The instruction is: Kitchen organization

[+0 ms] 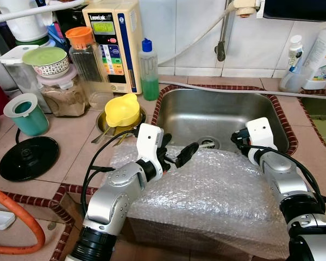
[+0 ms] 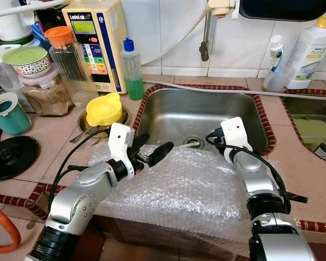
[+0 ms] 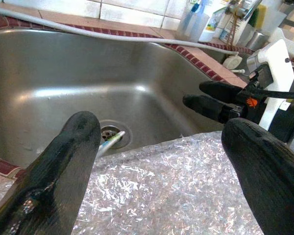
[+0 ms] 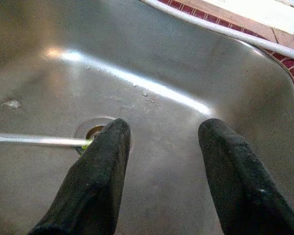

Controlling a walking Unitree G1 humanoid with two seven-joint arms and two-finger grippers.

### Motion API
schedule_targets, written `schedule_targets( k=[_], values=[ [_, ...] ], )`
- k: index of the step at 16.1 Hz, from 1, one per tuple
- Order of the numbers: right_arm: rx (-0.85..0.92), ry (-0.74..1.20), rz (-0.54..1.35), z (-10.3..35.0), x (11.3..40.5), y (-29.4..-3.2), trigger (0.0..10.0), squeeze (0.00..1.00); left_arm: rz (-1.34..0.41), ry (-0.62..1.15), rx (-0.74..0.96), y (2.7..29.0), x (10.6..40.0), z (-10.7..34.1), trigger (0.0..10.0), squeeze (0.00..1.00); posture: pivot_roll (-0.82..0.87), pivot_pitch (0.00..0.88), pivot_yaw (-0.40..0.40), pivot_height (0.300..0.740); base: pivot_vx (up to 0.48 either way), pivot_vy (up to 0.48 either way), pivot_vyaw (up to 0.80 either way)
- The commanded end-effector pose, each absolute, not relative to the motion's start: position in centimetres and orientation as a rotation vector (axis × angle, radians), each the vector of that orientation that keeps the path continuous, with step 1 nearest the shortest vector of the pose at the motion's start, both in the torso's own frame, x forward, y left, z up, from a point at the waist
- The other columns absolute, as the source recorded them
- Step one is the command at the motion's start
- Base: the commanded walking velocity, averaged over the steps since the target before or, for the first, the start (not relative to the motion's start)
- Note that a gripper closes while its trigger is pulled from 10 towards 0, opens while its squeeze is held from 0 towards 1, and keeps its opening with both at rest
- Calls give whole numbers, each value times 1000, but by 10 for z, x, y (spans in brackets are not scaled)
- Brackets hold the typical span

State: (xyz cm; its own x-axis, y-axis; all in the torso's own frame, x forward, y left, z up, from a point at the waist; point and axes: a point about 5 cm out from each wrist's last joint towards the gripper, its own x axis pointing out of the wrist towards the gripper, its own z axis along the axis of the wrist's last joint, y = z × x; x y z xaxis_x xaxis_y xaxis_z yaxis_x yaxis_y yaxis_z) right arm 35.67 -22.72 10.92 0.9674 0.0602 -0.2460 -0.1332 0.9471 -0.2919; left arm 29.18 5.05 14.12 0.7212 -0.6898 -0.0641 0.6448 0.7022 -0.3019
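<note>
Crinkled bubble wrap (image 1: 206, 190) drapes the steel sink (image 1: 217, 109) edge under two open, empty end effectors.

The head's stereo pair looked forward and down over the sink (image 1: 217, 117) from behind the bubble wrap (image 1: 206, 190). Each wrist camera peered close along its own black fingers (image 3: 54, 181) into the basin; both shared the drain (image 4: 90, 132).

sink (image 1: 271, 111) front: under bubble wrap (image 1: 206, 190) | faucet (image 1: 244, 6): cropped
</note>
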Motion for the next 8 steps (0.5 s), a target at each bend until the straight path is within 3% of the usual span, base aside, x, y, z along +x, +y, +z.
schedule_targets(
  k=[1, 8],
  values=[
    [-283, 255, 76, 104, 354, -231, 10000, 1000, -739, 162, -252, 51, 295, 145, 10000, 1000, 6, 0, 103, 740, 0, 0, 0],
    [-268, 229, 114, 108, 355, -224, 10000, 1000, -718, 168, -247, 52, 295, 144, 10000, 1000, 9, 0, 101, 740, 0, 0, 0]
  ],
)
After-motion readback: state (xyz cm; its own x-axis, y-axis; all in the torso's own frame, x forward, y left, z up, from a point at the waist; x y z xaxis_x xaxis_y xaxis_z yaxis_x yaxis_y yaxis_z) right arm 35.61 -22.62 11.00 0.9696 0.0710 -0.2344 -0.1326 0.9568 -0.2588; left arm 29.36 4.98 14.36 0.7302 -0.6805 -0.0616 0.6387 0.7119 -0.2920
